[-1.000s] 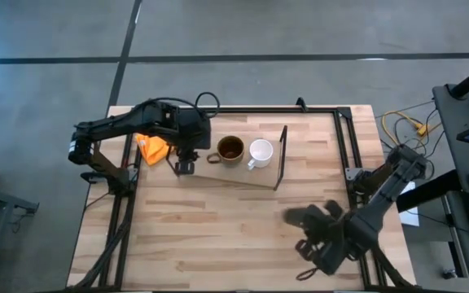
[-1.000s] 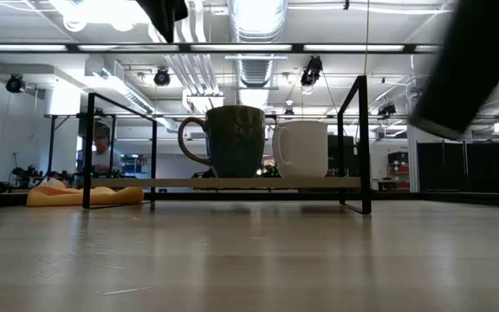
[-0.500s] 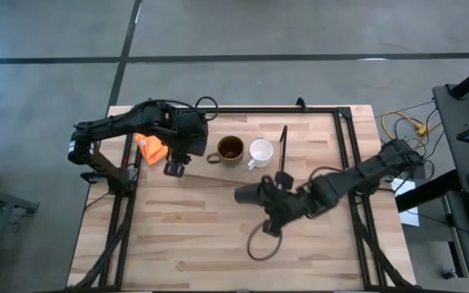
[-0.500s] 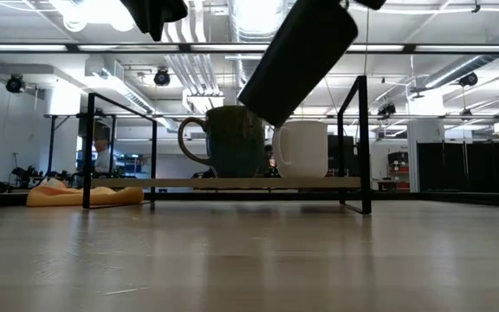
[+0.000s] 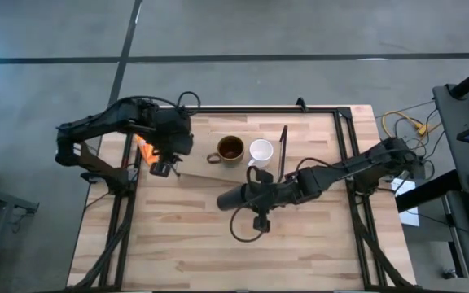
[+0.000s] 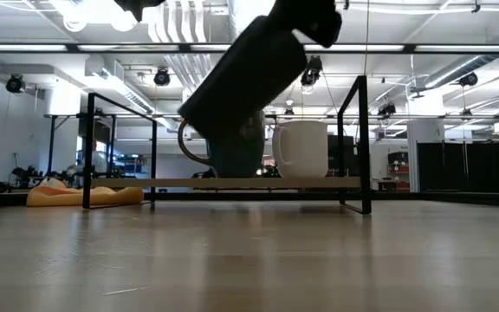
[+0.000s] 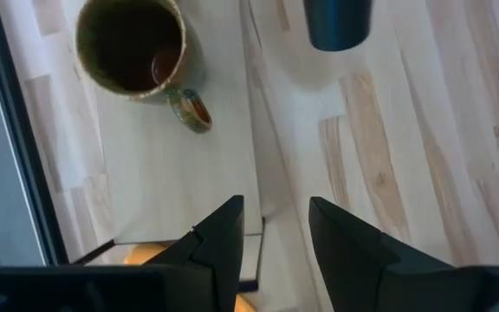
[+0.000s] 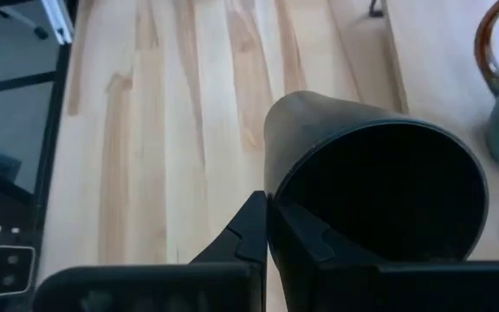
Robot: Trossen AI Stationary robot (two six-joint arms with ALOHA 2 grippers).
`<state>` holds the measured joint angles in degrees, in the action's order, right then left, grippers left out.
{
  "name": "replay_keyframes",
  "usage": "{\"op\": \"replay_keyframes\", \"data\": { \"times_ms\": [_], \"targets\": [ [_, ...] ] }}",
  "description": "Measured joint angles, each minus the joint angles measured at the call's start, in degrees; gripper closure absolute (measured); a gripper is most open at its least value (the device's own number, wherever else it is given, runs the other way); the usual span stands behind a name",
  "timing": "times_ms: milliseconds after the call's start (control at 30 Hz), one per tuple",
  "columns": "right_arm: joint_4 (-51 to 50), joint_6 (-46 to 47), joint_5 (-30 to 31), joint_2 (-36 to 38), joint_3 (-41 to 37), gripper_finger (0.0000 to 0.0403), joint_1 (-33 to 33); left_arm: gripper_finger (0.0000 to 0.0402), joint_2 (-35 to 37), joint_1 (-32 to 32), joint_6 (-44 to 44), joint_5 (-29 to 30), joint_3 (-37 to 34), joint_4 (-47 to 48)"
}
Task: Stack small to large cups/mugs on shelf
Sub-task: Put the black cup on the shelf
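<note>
The dark grey-black mug [image 5: 233, 198] hangs tilted over the tabletop just near of the shelf [image 5: 194, 169], in my right gripper [image 5: 252, 196], which is shut on it. In the low view the dark mug [image 6: 241, 82] covers part of the brown-amber mug [image 6: 232, 154]. The brown-amber mug [image 5: 230, 148] and the small white mug [image 5: 260, 150] stand upright, side by side, on the shelf board. My left gripper [image 5: 162, 168] is open above the shelf's left end. In its wrist view the left gripper [image 7: 275, 234] looks down on the brown-amber mug [image 7: 132, 48]. My right gripper [image 8: 268, 227] pinches the dark mug's rim wall [image 8: 271, 186], one finger outside and one finger [image 8: 300, 238] inside the mouth. It comes slanting down from the table's right side. The mug is lifted clear and tipped, mouth toward the gripper and base toward the table's left.
An orange cloth [image 5: 146, 146] lies on the table left of the shelf, beside my left gripper. The shelf's black wire end frame [image 5: 282, 156] stands right of the white mug. Black rails run along the table's left, far and right edges. Bare wood spreads over the near half.
My right arm has swung from the table's near right corner toward the shelf, carrying the dark mug leftward until it hangs in front of the brown-amber mug. My left gripper has drawn back toward the table's left edge, past the shelf's left end.
</note>
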<state>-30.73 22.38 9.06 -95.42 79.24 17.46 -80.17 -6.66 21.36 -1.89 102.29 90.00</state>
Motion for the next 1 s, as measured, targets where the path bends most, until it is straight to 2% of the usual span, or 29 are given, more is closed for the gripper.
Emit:
{"op": "replay_keyframes", "data": {
  "times_ms": [100,233,467,667,800,1000],
  "targets": [
    [0.1,-0.1,-0.8,-2.0,0.0,0.0394,-1.1,0.0283,3.1,0.0,-1.1,0.0,-3.0,-0.4],
    [0.1,-1.7,-4.7,-5.0,0.4,0.0394,-2.6,0.0283,7.2,0.0,-5.4,0.0,-7.7,-2.1],
    [-1.1,-7.8,-11.8,-8.6,5.5,0.0394,-5.3,0.0283,12.7,0.0,-6.0,0.1,-17.1,-8.0],
    [-8.4,-13.4,-16.5,-8.9,8.5,0.0394,-6.8,0.0283,14.0,0.0,-6.0,0.2,-23.3,-8.7],
    [-12.1,-12.7,-16.6,-9.8,8.6,0.0394,-7.8,0.0283,13.9,0.0,-6.0,0.2,-25.8,-9.0],
    [-12.4,-13.9,-16.6,-11.1,8.6,0.0394,-8.7,0.0283,12.9,0.0,-6.0,0.2,-27.7,-12.0]
  ]
}}
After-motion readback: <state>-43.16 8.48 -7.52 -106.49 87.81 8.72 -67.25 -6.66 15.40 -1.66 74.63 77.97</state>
